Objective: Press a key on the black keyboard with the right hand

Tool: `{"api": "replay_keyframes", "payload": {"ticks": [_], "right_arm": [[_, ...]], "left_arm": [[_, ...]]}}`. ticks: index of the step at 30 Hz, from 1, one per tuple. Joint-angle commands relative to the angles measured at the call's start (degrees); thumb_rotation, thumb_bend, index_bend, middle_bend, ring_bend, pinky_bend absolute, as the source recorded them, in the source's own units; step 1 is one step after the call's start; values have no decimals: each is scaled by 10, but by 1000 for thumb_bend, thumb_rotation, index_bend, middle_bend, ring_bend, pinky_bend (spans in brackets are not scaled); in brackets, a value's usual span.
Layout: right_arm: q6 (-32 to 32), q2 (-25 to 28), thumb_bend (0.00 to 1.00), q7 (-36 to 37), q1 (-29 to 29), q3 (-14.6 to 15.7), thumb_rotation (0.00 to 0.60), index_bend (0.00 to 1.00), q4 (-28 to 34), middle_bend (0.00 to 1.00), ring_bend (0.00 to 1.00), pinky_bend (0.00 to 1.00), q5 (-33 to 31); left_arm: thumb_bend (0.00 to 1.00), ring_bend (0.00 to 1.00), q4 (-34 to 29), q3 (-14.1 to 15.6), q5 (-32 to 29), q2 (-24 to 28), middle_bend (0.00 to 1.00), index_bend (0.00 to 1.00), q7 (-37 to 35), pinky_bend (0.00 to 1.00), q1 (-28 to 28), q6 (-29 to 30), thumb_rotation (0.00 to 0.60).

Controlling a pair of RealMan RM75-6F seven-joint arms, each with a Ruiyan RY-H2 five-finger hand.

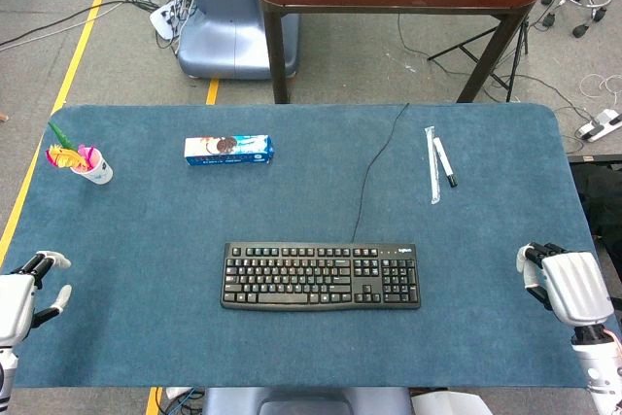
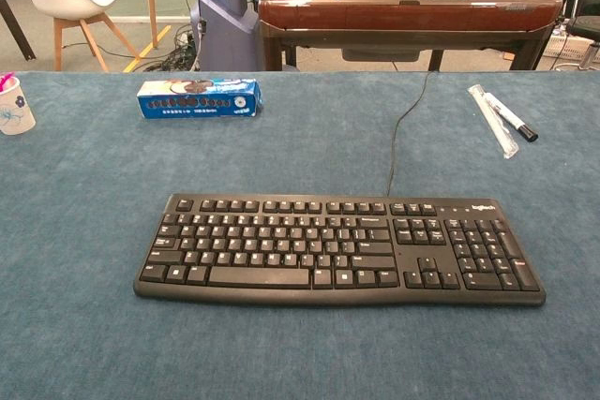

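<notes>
The black keyboard (image 1: 322, 276) lies flat on the blue table (image 1: 194, 230), near the front edge and about midway across it, its long side running left to right, with the number pad at its right end; no hand touches it. Its thin black cable (image 1: 372, 167) runs from the back edge away over the cloth and off the far side of the table. The right hand (image 1: 565, 284) sits at the table's right edge, well apart from the keyboard and level with it, its white back turned up and its dark fingers (image 1: 534, 261) curled in toward the keyboard side, with nothing in them. The left hand (image 1: 21, 295) is at the opposite edge, front left corner, also well away from the keyboard; its fingers are spread apart and it holds nothing. Neither hand shows in the chest view. Farther back on the right lie a marker (image 1: 445, 162) and a clear tube (image 1: 431, 164) just beside each other. Behind the keyboard to the left lies a blue cookie box (image 1: 228, 150) on its side, and near the left edge stands a small white cup (image 1: 94, 169) with colourful items in it
</notes>
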State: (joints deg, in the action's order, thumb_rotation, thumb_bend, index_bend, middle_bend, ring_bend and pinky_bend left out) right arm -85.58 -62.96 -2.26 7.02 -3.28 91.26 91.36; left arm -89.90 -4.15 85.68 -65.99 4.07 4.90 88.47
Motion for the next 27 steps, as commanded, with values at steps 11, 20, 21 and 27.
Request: {"api": "replay_keyframes", "payload": {"ticks": [11,20,21,27], "right_arm": [[127,8,939,-110,92,-9,600,502,63,992,987,1000,21],[252,-6,1000,-219,174,-26,600,485,114,1000,1000,1000,-17],[258,-8,1000,-224,178,-28,600,485,116,1000,1000,1000,-22],[340,-45,1000,-293,240,-40,600,469,120,1000,1000,1000,-67]], "left_arm": [[284,574,5,-3,-3,-1,378,421,-1,851,2,-2,600],[284,574,11,-11,-23,0,378,421,-9,851,0,-5,600],[284,574,12,-11,-23,0,378,421,-9,851,0,-6,600],[284,574,17,-14,-33,0,378,421,-13,851,1,-11,600]]}}
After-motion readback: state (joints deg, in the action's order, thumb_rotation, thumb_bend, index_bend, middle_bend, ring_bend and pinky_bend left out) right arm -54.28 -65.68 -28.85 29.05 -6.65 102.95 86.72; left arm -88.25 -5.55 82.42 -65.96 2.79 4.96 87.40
